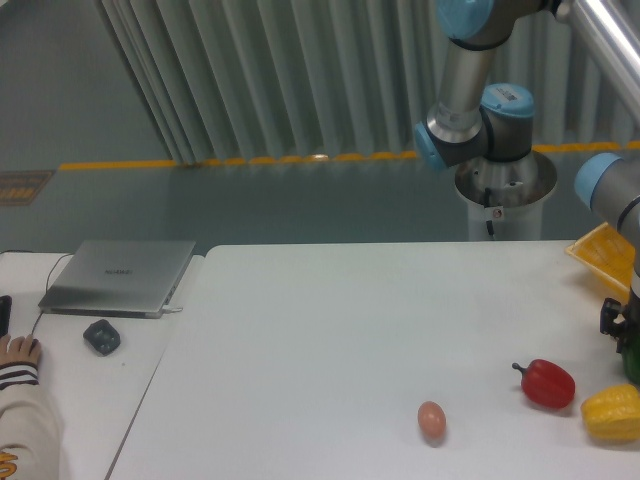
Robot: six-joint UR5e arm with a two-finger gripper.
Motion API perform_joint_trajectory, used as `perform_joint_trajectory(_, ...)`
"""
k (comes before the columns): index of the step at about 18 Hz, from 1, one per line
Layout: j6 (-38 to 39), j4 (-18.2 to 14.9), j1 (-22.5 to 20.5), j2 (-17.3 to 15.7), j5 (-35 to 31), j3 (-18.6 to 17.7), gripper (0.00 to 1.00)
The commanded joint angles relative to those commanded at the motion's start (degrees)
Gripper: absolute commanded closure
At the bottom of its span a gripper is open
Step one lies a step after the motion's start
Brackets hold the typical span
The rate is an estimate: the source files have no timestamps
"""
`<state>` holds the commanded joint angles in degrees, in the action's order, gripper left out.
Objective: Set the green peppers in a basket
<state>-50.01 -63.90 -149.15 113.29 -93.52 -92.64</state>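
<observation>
White surface (330, 330) is standing before a grey corrugated wall and a floor with a yellow line. At the right frame edge, the green pepper (634, 362) is showing only as a dark green sliver, directly under the hand (622, 328). The hand is sitting mostly outside the frame; how far its fingers are parted, and whether they are touching the pepper, cannot be told. Just below the hand, the yellow pepper (612, 412) is lying on the surface, with the red pepper (546, 383) beside it toward the frame's left. Above the hand, a corner of the yellow basket (606, 253) is showing at the edge. Well away to the frame's left, an egg (431, 419) is resting; farther still, a laptop (119, 276) and a mouse (101, 336) are lying near a person's hand (19, 350).
</observation>
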Motion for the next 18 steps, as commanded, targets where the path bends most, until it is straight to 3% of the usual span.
perform_joint_trajectory(9,-0.26,-1.58,1.41,-6.23,0.44,0.00,0.67)
perform_joint_trajectory(13,-3.94,-5.88,0.71,-10.10,0.44,0.17,0.67)
perform_joint_trajectory(18,-14.05,-9.84,-4.03,-13.36,0.53,0.18,0.66)
